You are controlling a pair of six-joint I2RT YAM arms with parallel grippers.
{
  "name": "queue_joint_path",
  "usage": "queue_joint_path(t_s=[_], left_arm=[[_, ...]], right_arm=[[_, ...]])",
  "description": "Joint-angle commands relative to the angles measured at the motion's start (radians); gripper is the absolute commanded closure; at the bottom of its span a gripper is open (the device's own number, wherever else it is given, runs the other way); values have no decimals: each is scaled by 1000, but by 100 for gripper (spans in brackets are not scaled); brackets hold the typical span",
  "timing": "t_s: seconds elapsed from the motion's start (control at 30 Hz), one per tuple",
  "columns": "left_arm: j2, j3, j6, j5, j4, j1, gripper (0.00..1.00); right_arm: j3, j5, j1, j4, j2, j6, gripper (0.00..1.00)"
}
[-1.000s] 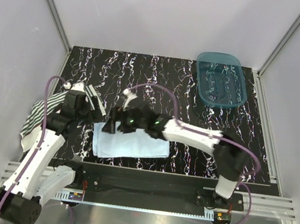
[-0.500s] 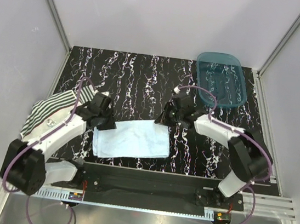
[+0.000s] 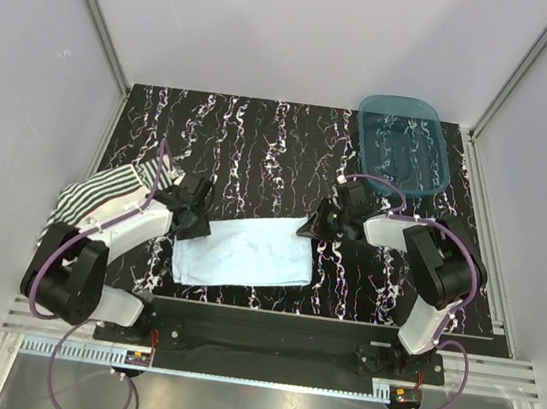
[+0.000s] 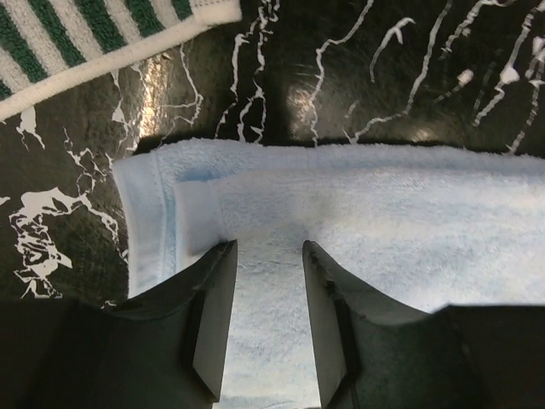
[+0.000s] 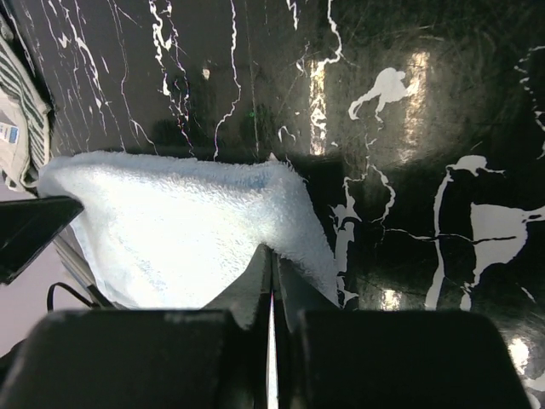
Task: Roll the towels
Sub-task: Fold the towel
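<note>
Overhead, you see a black, white-veined worktop (image 3: pixel 261 142) boxed in by plain pale walls (image 3: pixel 277 23), with the light blue towel (image 3: pixel 242 251) flat near its front edge, the striped towel (image 3: pixel 93 196) bunched at the left edge and a teal tub (image 3: pixel 402 146) in the far right corner. Your left wrist view shows the left pincer (image 4: pixel 268 251) parted, tips down on the light blue towel's left end. Your right wrist view shows the right pincer (image 5: pixel 271 253) clenched at that towel's corner; whether cloth is caught, you cannot tell.
</note>
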Motion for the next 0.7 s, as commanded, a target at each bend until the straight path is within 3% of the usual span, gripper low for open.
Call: queue_joint_path(t_s=[0.0,0.43,0.67], left_arm=[[52,-27,-31,-66,67,27,58],[170,48,12,0,128,65,56],[275,171,65,-1,141,-13,55]], right_arm=[[-39,-3,-25,11,17,-19,100],[-94,161,-94,-207,-99,-30,100],[-132,184,-95,-271,-157,-2,100]])
